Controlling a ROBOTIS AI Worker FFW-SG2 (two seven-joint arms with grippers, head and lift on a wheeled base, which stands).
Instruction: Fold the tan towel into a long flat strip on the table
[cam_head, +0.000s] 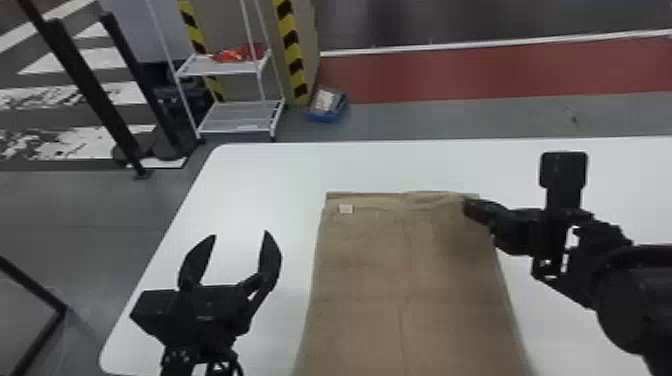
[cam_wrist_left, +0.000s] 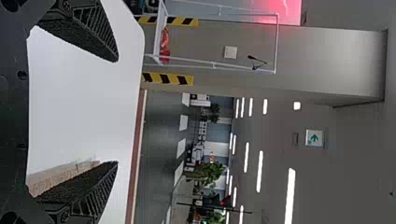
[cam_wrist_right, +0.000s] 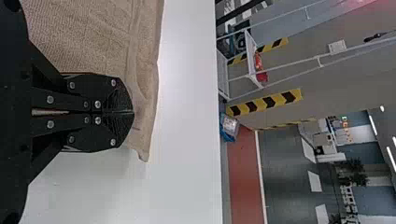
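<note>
The tan towel (cam_head: 395, 270) lies lengthwise on the white table (cam_head: 260, 175), its far edge slightly rumpled, with a small pale tag near the far left corner. At the far right corner is my right gripper (cam_head: 466, 206), its fingers together. The right wrist view has this gripper (cam_wrist_right: 132, 112) closed over the towel (cam_wrist_right: 93, 42) beside its corner; whether cloth is pinched is hidden. Left of the towel, my left gripper (cam_head: 240, 234) stands open and apart from it. Between the spread fingers of the left gripper (cam_wrist_left: 116, 112) in its wrist view is bare tabletop, with towel (cam_wrist_left: 58, 176) near one finger.
Beyond the table's far left corner stands a white wire shelf (cam_head: 237, 117) with red items (cam_head: 240, 53) on it. A blue bin (cam_head: 327, 106) rests on the floor beside a yellow-and-black striped column. Black posts (cam_head: 90, 95) rise at the far left.
</note>
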